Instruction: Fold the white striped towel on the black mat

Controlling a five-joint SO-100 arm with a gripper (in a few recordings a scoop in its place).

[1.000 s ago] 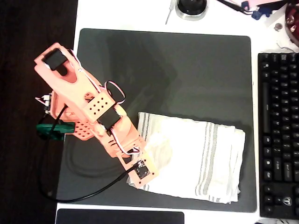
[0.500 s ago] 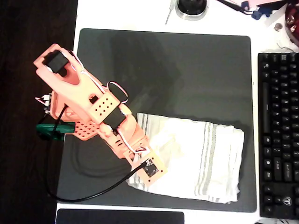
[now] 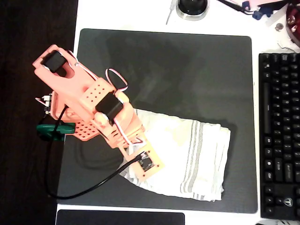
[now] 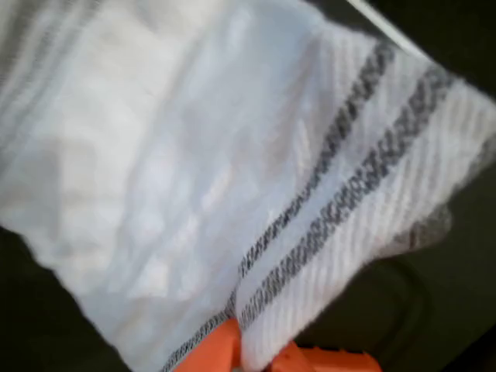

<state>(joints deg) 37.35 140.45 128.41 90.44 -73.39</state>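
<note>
The white striped towel lies bunched on the lower half of the black mat in the overhead view, grey stripes near its right side. My orange arm reaches from the left over the towel's left part and hides that edge. In the wrist view the towel is very close, and its striped hem runs down into my gripper. The orange fingertips are closed on that hem, with the dark mat behind.
A black keyboard lines the mat's right side. A narrow black pad sits below the mat's front edge. A round dark object stands beyond the far edge. A green clamp and a black cable lie at the left.
The towel has been dragged to the left and bunched narrower; its right edge has moved away from the keyboard. The wrist has drawn back slightly toward the arm's base.
</note>
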